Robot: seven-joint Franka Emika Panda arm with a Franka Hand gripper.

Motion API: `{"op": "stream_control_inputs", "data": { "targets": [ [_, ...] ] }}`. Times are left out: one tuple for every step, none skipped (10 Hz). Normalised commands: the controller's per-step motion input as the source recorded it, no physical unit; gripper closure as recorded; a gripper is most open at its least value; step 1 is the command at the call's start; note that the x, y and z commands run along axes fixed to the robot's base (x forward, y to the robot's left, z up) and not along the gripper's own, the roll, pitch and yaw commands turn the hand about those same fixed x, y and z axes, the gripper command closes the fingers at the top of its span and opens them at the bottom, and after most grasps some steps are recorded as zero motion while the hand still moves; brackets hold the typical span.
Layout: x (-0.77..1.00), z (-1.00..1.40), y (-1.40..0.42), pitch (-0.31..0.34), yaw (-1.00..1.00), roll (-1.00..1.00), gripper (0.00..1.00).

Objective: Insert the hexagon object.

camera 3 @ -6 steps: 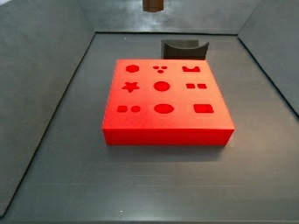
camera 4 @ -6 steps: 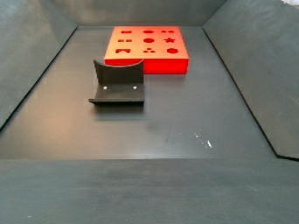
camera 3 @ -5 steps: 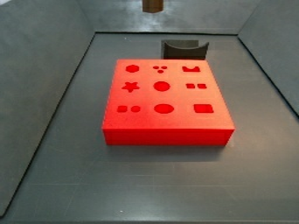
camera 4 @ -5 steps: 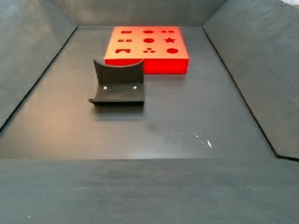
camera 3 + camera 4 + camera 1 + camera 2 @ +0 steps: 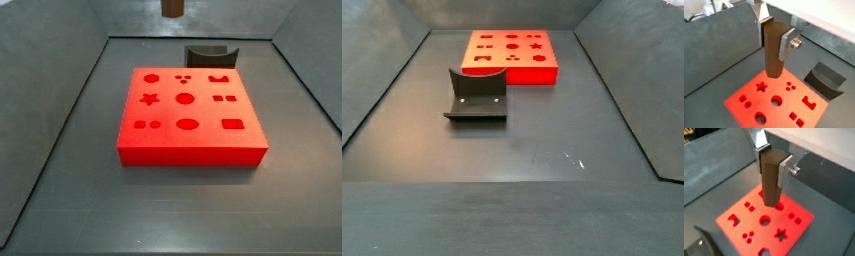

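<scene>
My gripper [image 5: 774, 36] is shut on the hexagon object [image 5: 773, 55], a slender brown peg with six flat sides, held upright between the silver fingers [image 5: 787, 43]. It shows in both wrist views, the peg [image 5: 771, 180] hanging well above the red block with shape holes [image 5: 777, 102]. In a side view only the peg's lower tip [image 5: 174, 7] shows above the far end of the red block [image 5: 187, 115]. The gripper itself is out of both side views. The red block also shows far back in a side view [image 5: 512, 55].
The fixture, a dark curved bracket on a base plate, stands beyond the red block [image 5: 209, 54] and in front of it in a side view [image 5: 477, 95]. It shows in both wrist views [image 5: 827, 80] [image 5: 704, 242]. Grey bin walls [image 5: 54, 110] rise on all sides.
</scene>
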Motion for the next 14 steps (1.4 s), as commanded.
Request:
{"op": "stream_control_inputs", "data": {
  "targets": [
    [0.0, -0.51, 0.81, -0.146, 0.0, -0.29, 1.0],
    [-0.16, -0.48, 0.83, -0.21, 0.0, -0.26, 1.0],
    [-0.33, -0.51, 0.83, -0.25, 0.0, -0.2, 1.0],
    [-0.45, -0.52, 0.78, -0.276, 0.0, -0.16, 1.0],
    [-0.36, -0.59, 0.61, -0.227, 0.0, -0.1, 1.0],
    [0.0, -0.57, 0.27, 0.01, -0.24, 0.0, 1.0],
    [0.0, -0.76, 0.07, 0.091, -0.42, 0.07, 1.0],
    [0.22, -0.6, -0.07, 0.211, -0.42, 0.16, 1.0],
    [0.26, -0.58, -0.15, 0.227, -0.4, 0.15, 1.0],
    [0.22, -0.52, 0.0, 0.279, -0.44, 0.09, 1.0],
    [0.28, -0.19, 0.0, 0.183, -0.17, 0.0, 1.0],
    [0.0, 0.0, 0.02, 0.0, 0.0, 0.0, 1.0],
    [0.0, 0.0, 0.04, 0.0, 0.0, -0.02, 1.0],
    [-0.3, -0.1, 0.01, 0.0, -0.11, 0.0, 1.0]
  ]
}}
